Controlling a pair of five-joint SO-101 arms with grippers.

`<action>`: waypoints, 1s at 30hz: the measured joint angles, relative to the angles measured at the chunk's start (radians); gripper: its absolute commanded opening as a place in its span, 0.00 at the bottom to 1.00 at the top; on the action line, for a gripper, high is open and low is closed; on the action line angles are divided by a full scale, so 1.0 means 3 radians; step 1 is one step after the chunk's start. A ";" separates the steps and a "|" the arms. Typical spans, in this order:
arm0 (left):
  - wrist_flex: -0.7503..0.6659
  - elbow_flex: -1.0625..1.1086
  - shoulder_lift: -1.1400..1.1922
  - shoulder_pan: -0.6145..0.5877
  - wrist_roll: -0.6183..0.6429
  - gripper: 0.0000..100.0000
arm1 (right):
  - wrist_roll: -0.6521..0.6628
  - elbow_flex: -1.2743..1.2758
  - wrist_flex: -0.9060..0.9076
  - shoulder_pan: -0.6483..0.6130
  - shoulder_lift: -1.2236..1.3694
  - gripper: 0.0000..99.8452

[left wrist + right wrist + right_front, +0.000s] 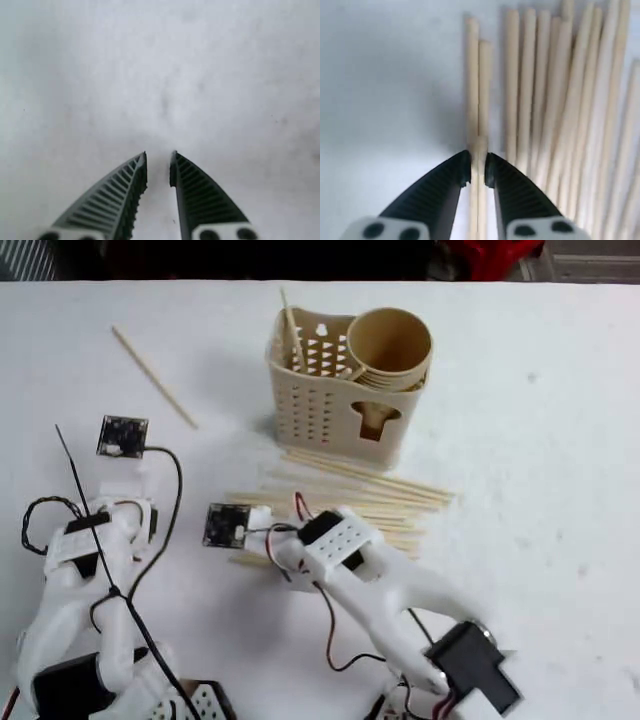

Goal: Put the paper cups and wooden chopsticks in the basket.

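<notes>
1. Chopsticks [484,90]: the outermost of the pile [370,495], lying flat on the table [540,440] just in front of the basket [320,410]. I cannot tell whether one or two sit in my grip.
2. Right claw [478,167]: pinched on these, near their end, with the rest of the pile just beside one jaw.
3. Doing it well, as I judge it: lift straight up so the neighbours are not dragged. Gripped near the end, the stick will likely droop, so tip it upright before lowering it into the basket beside the chopstick standing there [292,330].
4. Cups [390,345]: nested, already in the basket's other end.
5. Stray chopstick [153,377]: alone on the table, well apart from the pile, not yet collected.
6. Left claw [158,160]: slightly spread, empty, over bare table.
7. Writing: no brand, label or print can be read on anything.
</notes>
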 measured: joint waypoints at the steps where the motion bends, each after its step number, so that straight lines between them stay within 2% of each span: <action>1: 0.0000 0.0000 0.0000 0.0000 0.0000 0.10 | 0.0000 -0.0015 0.0041 0.0026 -0.0061 0.02; 10: 0.0000 0.0000 0.0000 0.0000 0.0000 0.10 | 0.0000 -0.0031 0.0409 0.0061 -0.0736 0.03; 13: 0.0000 0.0000 0.0000 0.0000 0.0000 0.10 | 0.0000 0.0026 0.0373 0.0061 -0.0752 0.09; 16: 0.0000 0.0000 0.0000 0.0000 0.0000 0.10 | 0.0005 0.0107 0.0251 -0.0082 -0.0598 0.14; 19: 0.0000 0.0000 0.0000 0.0000 0.0000 0.10 | 0.0005 0.0113 0.0107 -0.0148 -0.0297 0.14; 23: 0.0000 0.0000 0.0000 0.0000 0.0000 0.10 | 0.0005 0.0097 -0.0087 -0.0148 0.0036 0.14; 30: 0.0000 0.0000 0.0000 0.0000 0.0000 0.10 | 0.0005 -0.0082 -0.0092 -0.0051 0.0276 0.11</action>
